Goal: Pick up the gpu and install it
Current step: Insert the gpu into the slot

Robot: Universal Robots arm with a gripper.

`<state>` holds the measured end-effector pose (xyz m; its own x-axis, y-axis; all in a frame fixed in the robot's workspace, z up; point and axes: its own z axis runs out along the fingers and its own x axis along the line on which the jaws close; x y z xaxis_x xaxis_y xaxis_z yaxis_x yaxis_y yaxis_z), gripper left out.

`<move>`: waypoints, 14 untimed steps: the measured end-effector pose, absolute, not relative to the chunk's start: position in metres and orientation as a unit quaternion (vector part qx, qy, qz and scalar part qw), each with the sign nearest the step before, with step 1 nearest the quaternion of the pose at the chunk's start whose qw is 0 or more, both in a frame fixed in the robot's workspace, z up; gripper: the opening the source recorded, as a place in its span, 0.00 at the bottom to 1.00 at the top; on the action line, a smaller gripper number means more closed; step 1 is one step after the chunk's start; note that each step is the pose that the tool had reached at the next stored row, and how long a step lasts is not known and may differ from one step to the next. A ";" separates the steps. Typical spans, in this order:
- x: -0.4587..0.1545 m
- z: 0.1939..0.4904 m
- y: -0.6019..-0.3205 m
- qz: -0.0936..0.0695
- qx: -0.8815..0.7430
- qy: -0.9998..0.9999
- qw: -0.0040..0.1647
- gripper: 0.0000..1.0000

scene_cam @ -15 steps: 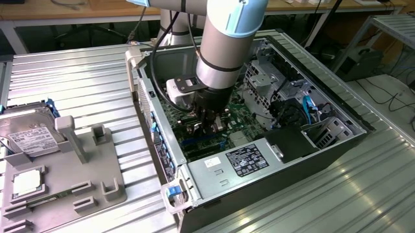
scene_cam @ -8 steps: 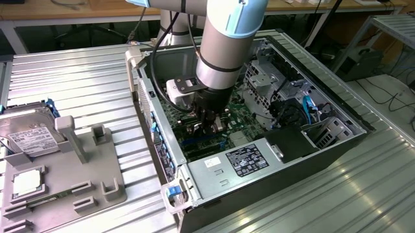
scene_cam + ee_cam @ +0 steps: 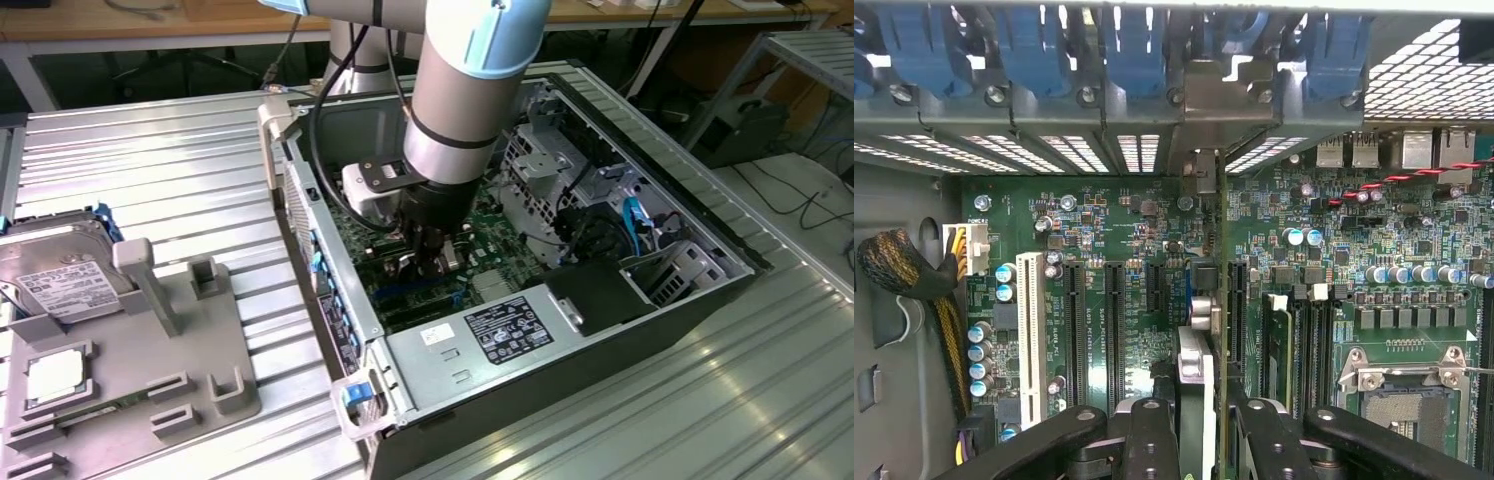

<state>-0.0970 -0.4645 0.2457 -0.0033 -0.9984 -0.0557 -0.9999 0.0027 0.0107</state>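
Wrist view shows the gripper [image 3: 1199, 425] clenched on the gpu [image 3: 1206, 330], a thin green card seen edge-on with its long axis running straight away from the fingers [image 3: 1154, 440] toward the rear slot covers [image 3: 1139, 150], poised over the motherboard [image 3: 1104, 250] between the dark expansion slots [image 3: 1116, 330].

- A lab or workshop: an open computer case [image 3: 561, 300] lies on a ribbed metal bench [image 3: 174, 180].
- A grey parts fixture [image 3: 147, 370] alongside, wooden desks [image 3: 627, 12] and cables [image 3: 801, 200] behind.
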 end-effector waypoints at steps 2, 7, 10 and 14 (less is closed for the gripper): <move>-0.097 0.246 -0.464 0.023 -0.706 0.708 0.016 0.28; -0.097 0.246 -0.464 0.023 -0.706 0.708 0.016 0.28; -0.097 0.245 -0.464 0.023 -0.706 0.708 0.016 0.28; -0.097 0.244 -0.465 0.023 -0.706 0.708 0.016 0.28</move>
<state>-0.0970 -0.4645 0.2437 -0.0033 -0.9985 -0.0554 -0.9999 0.0027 0.0108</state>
